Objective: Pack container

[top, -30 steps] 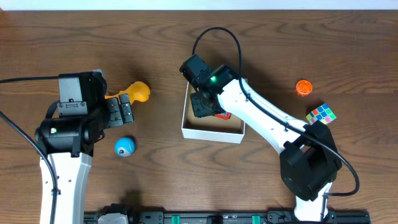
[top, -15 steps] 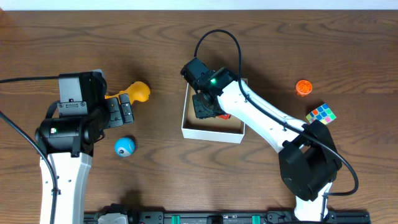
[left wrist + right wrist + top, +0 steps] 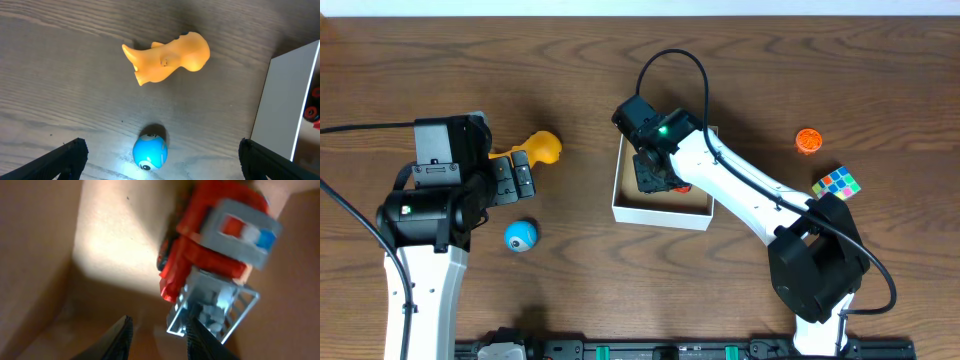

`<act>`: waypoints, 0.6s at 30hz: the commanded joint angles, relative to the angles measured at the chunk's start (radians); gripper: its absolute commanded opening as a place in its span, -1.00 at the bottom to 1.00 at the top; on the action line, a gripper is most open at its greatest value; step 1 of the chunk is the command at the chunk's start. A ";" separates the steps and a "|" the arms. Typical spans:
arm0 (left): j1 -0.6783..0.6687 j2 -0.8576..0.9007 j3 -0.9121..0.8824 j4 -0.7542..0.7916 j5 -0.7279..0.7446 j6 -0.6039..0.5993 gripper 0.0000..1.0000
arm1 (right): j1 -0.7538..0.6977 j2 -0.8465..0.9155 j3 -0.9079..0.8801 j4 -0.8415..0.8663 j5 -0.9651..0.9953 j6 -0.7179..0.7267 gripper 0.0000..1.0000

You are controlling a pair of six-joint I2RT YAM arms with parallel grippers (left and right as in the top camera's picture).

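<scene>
Near the middle of the desk [image 3: 570,60] sits the shallow white box [image 3: 660,213], the right hand [image 3: 655,172] lowered inside it, its grip impossible to tell, at a red toy truck [image 3: 210,245], while the left hand [image 3: 527,177] hangs spread wide and empty between a yellow toy [image 3: 542,147] and a blue ball [image 3: 520,236].

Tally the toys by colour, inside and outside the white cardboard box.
Yellow-orange: 1, plastic animal figure
Blue: 1, small ball
Orange: 1, small round toy
Multicoloured: 1, puzzle cube
Red and grey: 1, toy vehicle, inside the white cardboard box
Total: 5
</scene>
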 commanded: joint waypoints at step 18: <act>0.007 -0.001 0.020 -0.003 -0.001 -0.008 0.96 | -0.053 -0.008 -0.010 -0.024 0.068 -0.097 -0.25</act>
